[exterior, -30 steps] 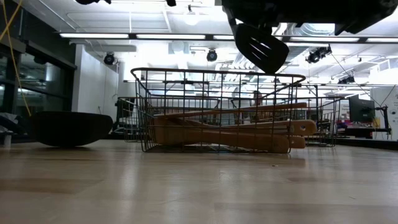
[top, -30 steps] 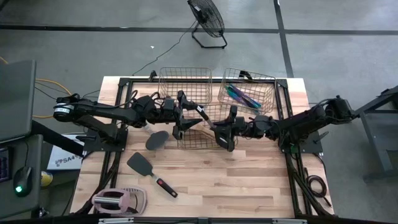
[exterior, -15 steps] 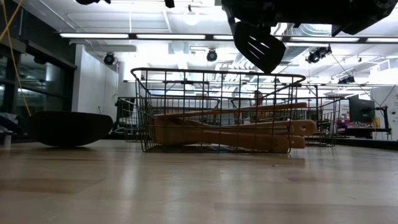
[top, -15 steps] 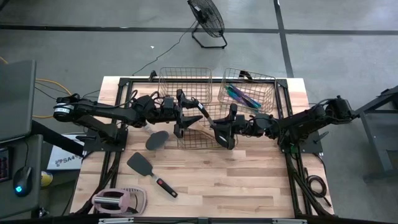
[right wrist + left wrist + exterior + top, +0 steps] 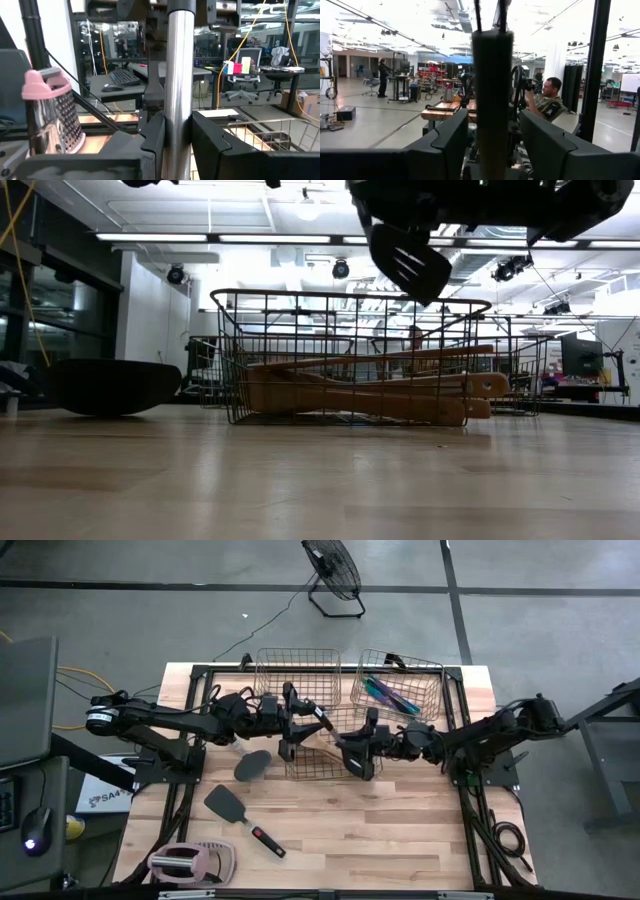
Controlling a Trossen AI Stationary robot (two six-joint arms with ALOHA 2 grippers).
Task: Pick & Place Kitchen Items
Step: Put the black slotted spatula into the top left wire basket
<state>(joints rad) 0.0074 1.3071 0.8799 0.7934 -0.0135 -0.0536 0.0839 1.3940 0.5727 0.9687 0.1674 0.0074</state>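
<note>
- Left gripper [image 5: 288,730], centre-left in the high view, is closing on one end of a black spatula [image 5: 410,262]; the handle stands squarely between its fingers [image 5: 451,135].
- The spatula hangs over the middle basket [image 5: 310,762], which holds wooden utensils [image 5: 370,395].
- Right gripper [image 5: 362,745], just right of centre, is closed on the metal shaft.
- Risk, as I judge it: once both are clamped, any mismatched pull could twist or drop the spatula outside the basket.
</note>
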